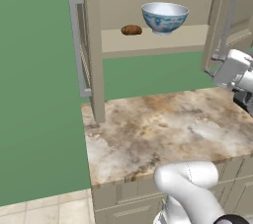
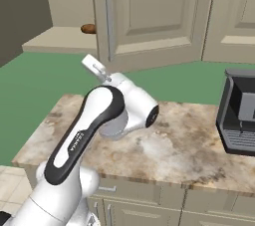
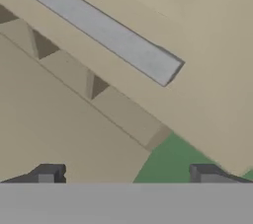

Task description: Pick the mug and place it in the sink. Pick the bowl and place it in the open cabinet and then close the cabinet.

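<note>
Bowl: upright, rim up, foot on cabinet shelf, right of centre; brown lump just left of it, apart. Cabinet: both doors swung out; left door's bar handle runs vertical. Right base view: right door seen from its face, its handle vertical, lump peeking past door edge, bowl hidden behind door; dark appliance on counter at right. Hand view: gripper spread wide, nothing between tips, close to door panel; handle end crosses diagonally. Legible writing: "FRANKA" on the arm.
</note>
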You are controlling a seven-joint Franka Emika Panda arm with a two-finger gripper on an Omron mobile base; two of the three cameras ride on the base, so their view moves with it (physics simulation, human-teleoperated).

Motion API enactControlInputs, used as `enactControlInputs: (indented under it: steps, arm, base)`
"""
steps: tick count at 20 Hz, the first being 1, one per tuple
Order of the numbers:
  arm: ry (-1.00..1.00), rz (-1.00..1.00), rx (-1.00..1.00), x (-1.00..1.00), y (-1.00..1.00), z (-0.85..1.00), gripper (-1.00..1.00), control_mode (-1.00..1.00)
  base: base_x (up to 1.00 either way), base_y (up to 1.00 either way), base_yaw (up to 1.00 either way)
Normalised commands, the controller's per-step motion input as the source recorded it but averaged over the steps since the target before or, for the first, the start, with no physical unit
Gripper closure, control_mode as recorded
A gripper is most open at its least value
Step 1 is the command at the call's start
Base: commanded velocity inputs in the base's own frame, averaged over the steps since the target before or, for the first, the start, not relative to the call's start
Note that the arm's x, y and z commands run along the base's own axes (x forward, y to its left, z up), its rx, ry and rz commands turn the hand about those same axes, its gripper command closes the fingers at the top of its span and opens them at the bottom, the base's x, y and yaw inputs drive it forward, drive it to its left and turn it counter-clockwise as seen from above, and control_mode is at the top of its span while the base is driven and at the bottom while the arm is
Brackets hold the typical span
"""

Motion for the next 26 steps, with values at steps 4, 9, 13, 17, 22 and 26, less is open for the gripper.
enactControlInputs:
  steps: [4, 9, 13, 17, 22, 26]
  arm:
    - [-0.31, -0.09, -0.08, 0.97, -0.27, 0.33, -1.00, -1.00]
    - [-0.31, -0.09, -0.08, 0.99, -0.31, 0.40, -1.00, -1.00]
    - [-0.30, -0.12, -0.11, 0.93, -0.06, 0.32, -1.00, -1.00]
    - [-0.34, -0.15, -0.16, 0.80, 0.14, 0.02, -1.00, -1.00]
    - [-0.20, -0.24, -0.13, 0.92, 0.12, 0.17, -1.00, -1.00]
    - [0.02, -0.25, -0.01, 0.56, 0.00, 0.74, -1.00, -1.00]
  base:
    - [0.00, 0.00, 0.00]
    - [0.00, 0.00, 0.00]
    - [0.00, 0.00, 0.00]
    - [0.00, 0.00, 0.00]
    - [0.00, 0.00, 0.00]
    - [0.00, 0.00, 0.00]
